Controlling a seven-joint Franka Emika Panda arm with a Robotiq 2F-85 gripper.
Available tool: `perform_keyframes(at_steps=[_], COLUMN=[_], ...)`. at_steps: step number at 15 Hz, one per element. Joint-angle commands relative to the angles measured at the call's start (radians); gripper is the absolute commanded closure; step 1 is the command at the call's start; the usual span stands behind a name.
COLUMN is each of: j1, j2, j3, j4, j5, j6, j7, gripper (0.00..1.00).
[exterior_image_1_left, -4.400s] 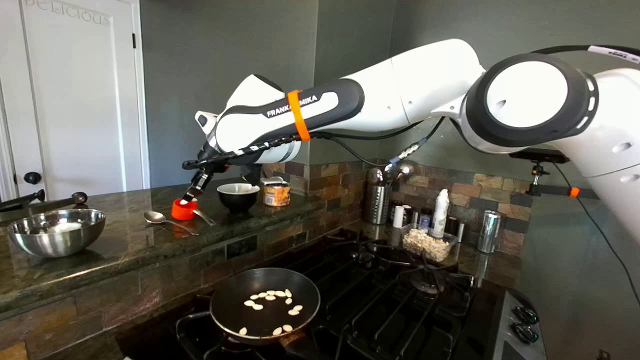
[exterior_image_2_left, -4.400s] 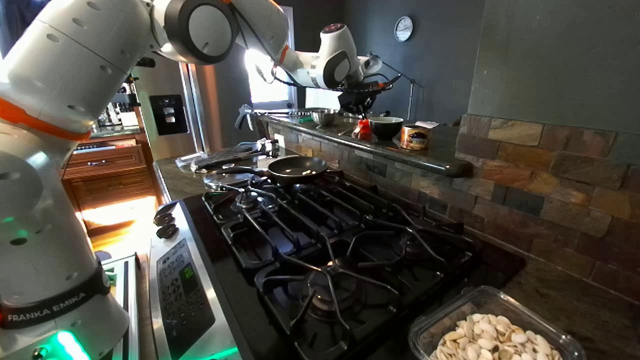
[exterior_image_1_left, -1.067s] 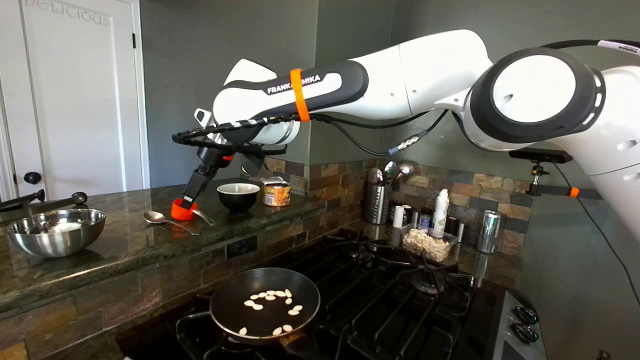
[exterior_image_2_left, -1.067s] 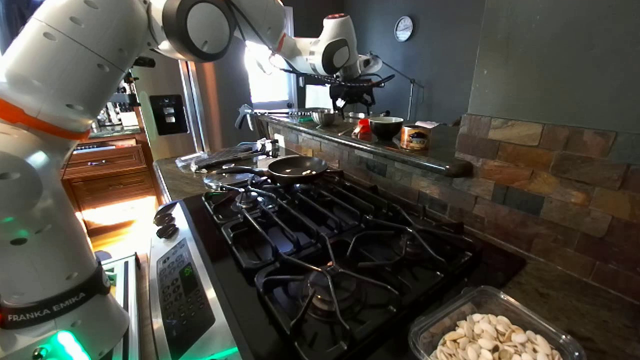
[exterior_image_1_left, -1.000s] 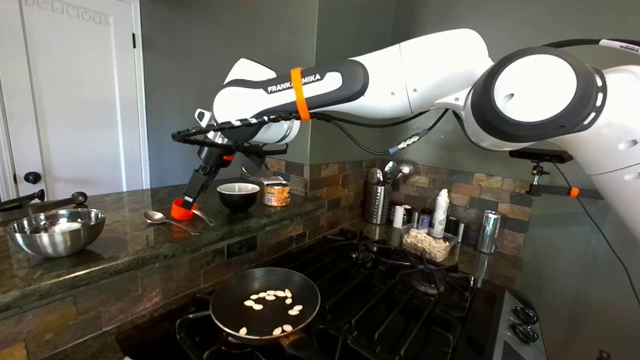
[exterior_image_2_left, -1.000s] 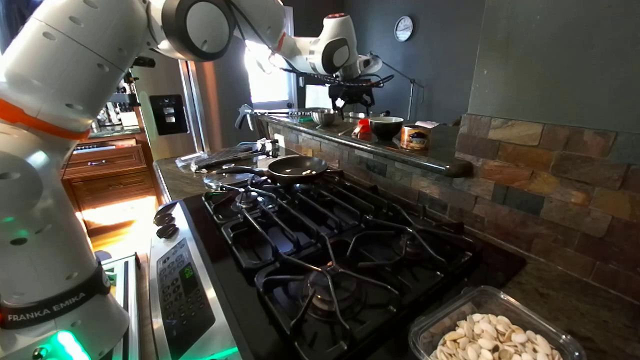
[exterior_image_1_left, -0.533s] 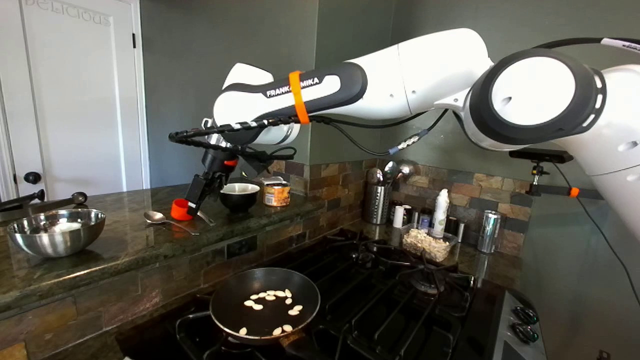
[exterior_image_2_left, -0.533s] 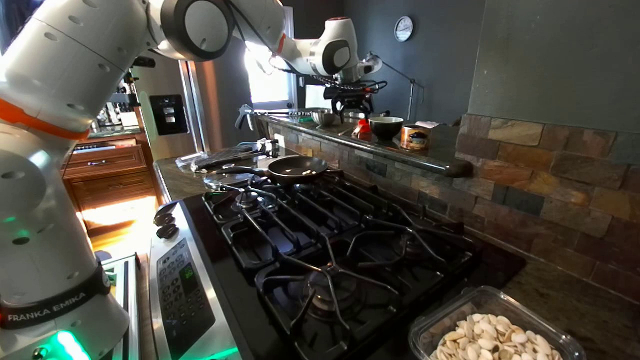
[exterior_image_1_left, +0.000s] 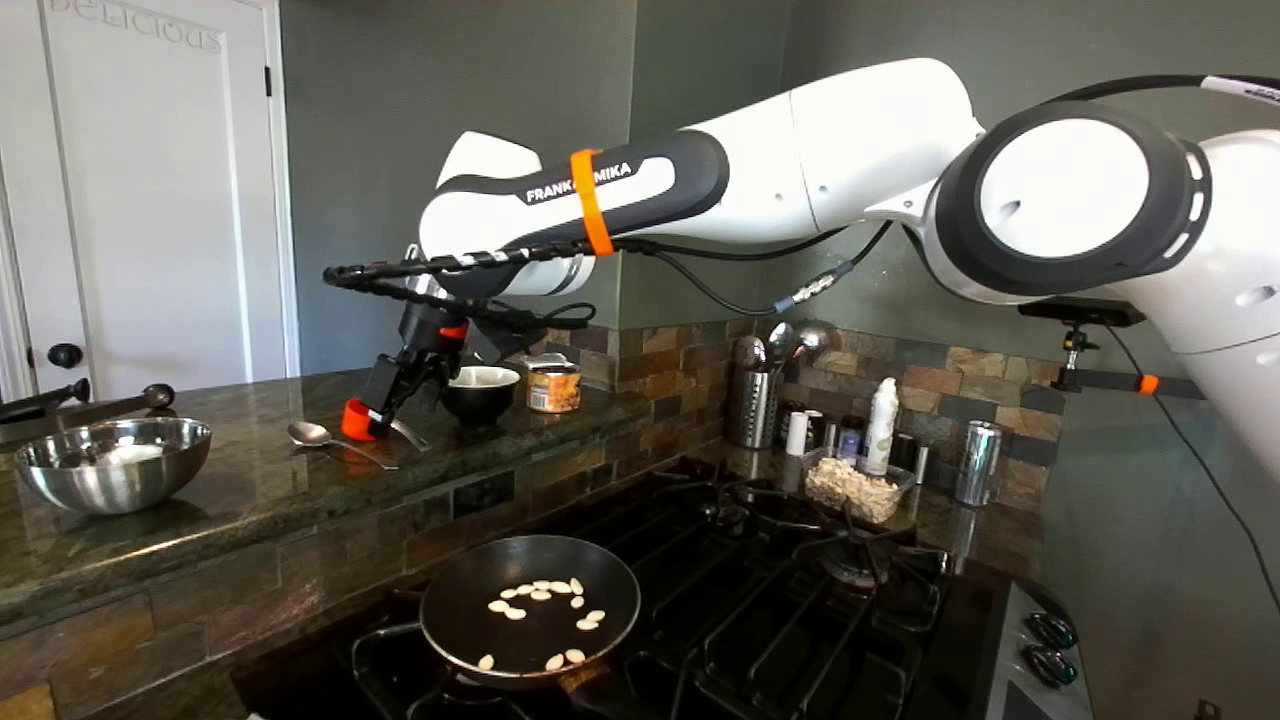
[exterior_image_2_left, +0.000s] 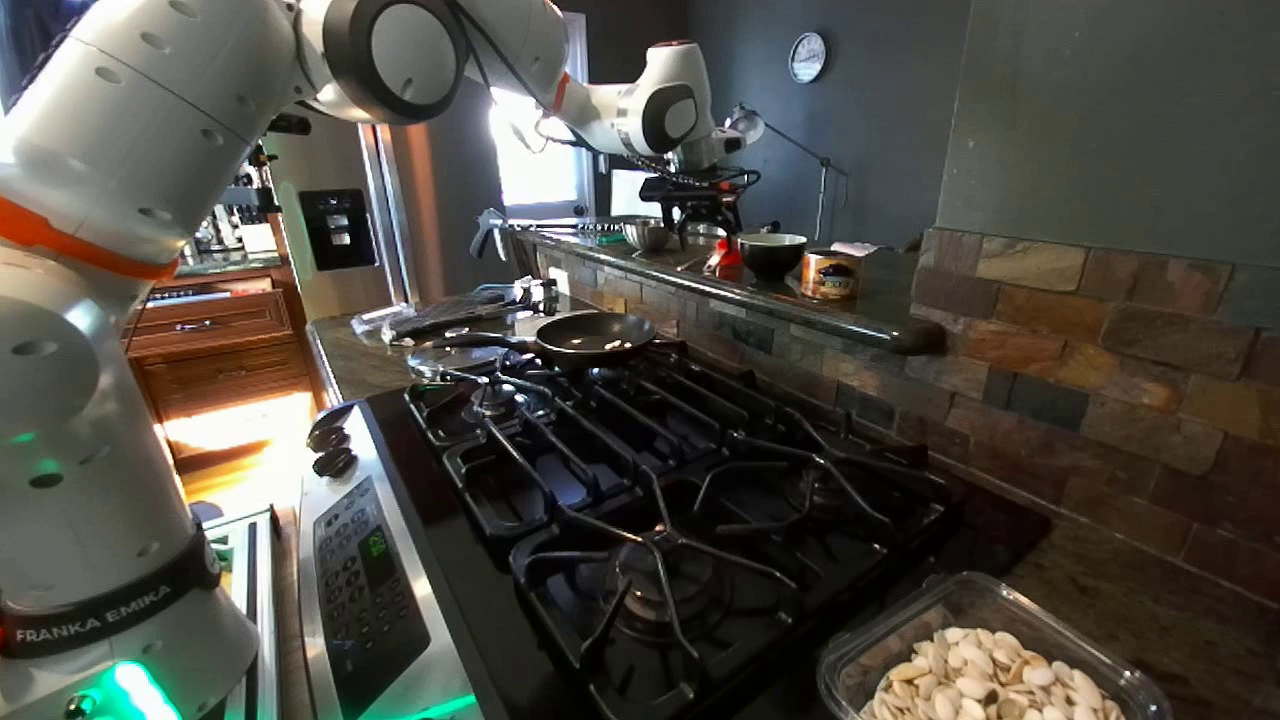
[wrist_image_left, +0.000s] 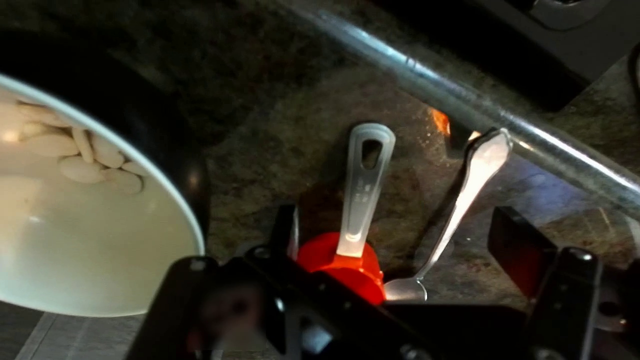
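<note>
A red measuring cup (wrist_image_left: 320, 250) with a grey handle (wrist_image_left: 365, 185) rests on the stone counter. My gripper (wrist_image_left: 403, 239) is low over it, its fingers spread wide. In the wrist view the cup sits close beside the left finger (wrist_image_left: 284, 227); whether they touch I cannot tell. Part of the cup is hidden behind the gripper's body. A metal spoon (wrist_image_left: 460, 207) lies between the cup and the right finger (wrist_image_left: 517, 247), its bowl partly covered. In an exterior view a finger overlaps the right side of the red cup (exterior_image_1_left: 356, 420). Nothing is gripped.
A black bowl (exterior_image_2_left: 772, 262), white inside with several seeds, stands beside the cup, near a can (exterior_image_1_left: 553, 390). A steel bowl (exterior_image_1_left: 115, 475) stands left. Below are a pan (exterior_image_1_left: 520, 640) with seeds on the stove, and a clear tub (exterior_image_2_left: 893, 618) of seeds. The counter edge (wrist_image_left: 450, 95) is close.
Over the last second my gripper has turned and come down slightly, from above the cup's opening to beside it, and its fingers have opened. The cup, spoon and bowls look unmoved.
</note>
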Motion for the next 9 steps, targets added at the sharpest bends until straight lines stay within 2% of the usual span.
perform_keyframes(at_steps=[1, 3, 5, 7, 8, 9], j1=[0.024, 0.027, 0.03, 0.033, 0.033, 0.034], j2=[0.022, 0.025, 0.026, 0.026, 0.026, 0.026], j3=[-0.019, -0.023, -0.028, -0.033, -0.035, -0.036], j4=[0.026, 0.028, 0.028, 0.028, 0.028, 0.029], j5=[-0.016, -0.019, -0.022, -0.025, -0.025, -0.026], j6=[-0.004, -0.002, 0.0, 0.003, 0.003, 0.003], j7=[0.045, 0.054, 0.061, 0.069, 0.071, 0.072], gripper=[0.32, 0.5, 0.27, 0.18, 0.19, 0.41])
